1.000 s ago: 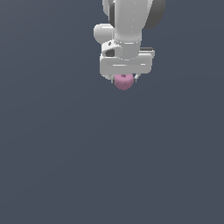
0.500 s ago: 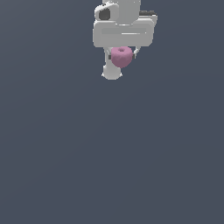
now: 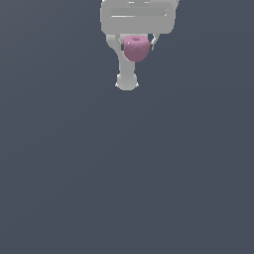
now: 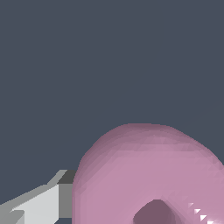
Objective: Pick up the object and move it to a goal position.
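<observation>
The pink apple-like object (image 3: 136, 48) with a dimple in its top hangs between the fingers of my white gripper (image 3: 137, 45) at the top of the exterior view. The gripper is shut on it and holds it in the air. In the wrist view the object (image 4: 148, 175) fills much of the picture, its dimple showing, with one grey-white finger (image 4: 39, 203) beside it. The other finger is hidden there.
A plain dark grey surface (image 3: 127, 173) fills both views. A white part of my arm (image 3: 127, 74) shows behind and below the object in the exterior view.
The gripper has carried the pink object upward in the exterior view and the hand has turned, so the object's dimple now shows more.
</observation>
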`<state>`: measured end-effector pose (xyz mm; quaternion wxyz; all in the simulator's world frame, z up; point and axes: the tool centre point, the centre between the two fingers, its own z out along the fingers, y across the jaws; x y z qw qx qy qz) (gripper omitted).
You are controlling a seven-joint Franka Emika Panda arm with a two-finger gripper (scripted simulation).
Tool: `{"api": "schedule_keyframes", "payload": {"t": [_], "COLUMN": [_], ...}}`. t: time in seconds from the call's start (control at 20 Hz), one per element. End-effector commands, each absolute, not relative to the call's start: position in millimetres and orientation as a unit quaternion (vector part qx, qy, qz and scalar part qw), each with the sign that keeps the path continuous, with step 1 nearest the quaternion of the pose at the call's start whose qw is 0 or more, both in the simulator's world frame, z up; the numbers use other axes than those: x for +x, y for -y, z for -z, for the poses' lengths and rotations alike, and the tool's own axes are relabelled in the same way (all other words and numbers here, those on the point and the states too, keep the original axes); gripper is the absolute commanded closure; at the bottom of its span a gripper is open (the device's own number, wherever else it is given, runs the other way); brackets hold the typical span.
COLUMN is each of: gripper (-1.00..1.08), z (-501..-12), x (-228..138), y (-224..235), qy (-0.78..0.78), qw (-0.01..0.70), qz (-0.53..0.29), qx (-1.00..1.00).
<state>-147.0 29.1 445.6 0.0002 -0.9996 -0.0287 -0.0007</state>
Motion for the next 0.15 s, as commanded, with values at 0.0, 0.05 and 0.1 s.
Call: {"api": "schedule_keyframes", "payload": {"t": [0.0,0.05,0.1], "gripper": [1.08,1.08,1.08], "z": [-450.0,-450.7,-451.0], "x": [-147.7,-147.8,-147.8], "y": [-28.4,-28.3,-28.3], "qy": [0.029,0.029,0.029], "qw": [0.000,0.000,0.000], "qz": [0.000,0.000,0.000], "qx": [-1.000,-1.000,-1.000]}}
